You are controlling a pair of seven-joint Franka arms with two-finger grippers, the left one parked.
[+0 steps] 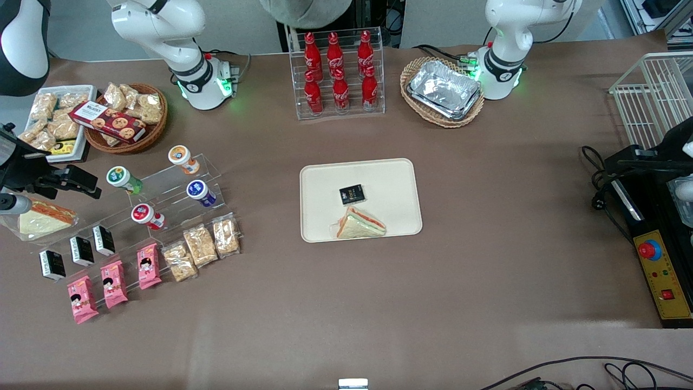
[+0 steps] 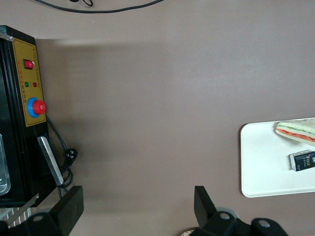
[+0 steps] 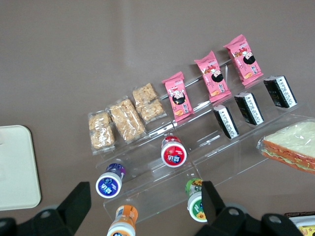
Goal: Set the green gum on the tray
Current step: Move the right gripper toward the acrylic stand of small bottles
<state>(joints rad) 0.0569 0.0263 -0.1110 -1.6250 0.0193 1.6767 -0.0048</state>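
The green gum [image 1: 123, 179] is a small bottle with a white-rimmed green lid, lying on the upper step of a clear acrylic stand [image 1: 173, 197]. My right gripper [image 1: 73, 180] hovers just beside it, toward the working arm's end of the table. In the right wrist view the gripper [image 3: 145, 206] is open with nothing held, and one finger [image 3: 212, 201] partly covers the green gum [image 3: 195, 196]. The cream tray [image 1: 325, 179] lies at the table's middle, holding a sandwich [image 1: 360, 223] and a small black packet [image 1: 352, 194]. Its corner [image 3: 15, 167] also shows from the wrist.
The stand also holds orange-lidded [image 1: 180, 157], blue-lidded [image 1: 199, 192] and red-lidded [image 1: 145, 214] bottles. Black packets [image 1: 81, 250], pink snack packs [image 1: 113, 283] and cracker bags [image 1: 200, 245] lie nearer the front camera. A wrapped sandwich [image 1: 46, 216] and a cookie basket [image 1: 125, 118] stand close by.
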